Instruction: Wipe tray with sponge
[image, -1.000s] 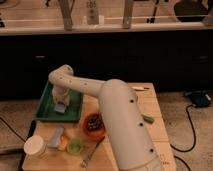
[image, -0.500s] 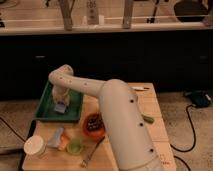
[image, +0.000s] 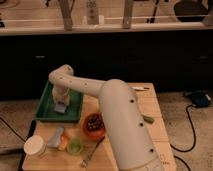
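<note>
Gripper (image: 60, 103), one: left of centre, lowered into the tray, directly over the sponge; finger state not discernible. Sponge (image: 60, 108), one: pale blue-grey, on the tray floor under the gripper. Tray (image: 46, 106), one: dark green, left side, holding the sponge. Orange bowl (image: 93, 125), one: lower centre, dark contents. Blue-grey wedge (image: 55, 136), white cup (image: 35, 147), green cup (image: 75, 146): one each, lower left.

Orange bowl (image: 93, 125) mid-table; white cup (image: 35, 147) front-left corner; blue-grey wedge (image: 54, 137) btwn them; green lid (image: 75, 146) nearby.
</note>
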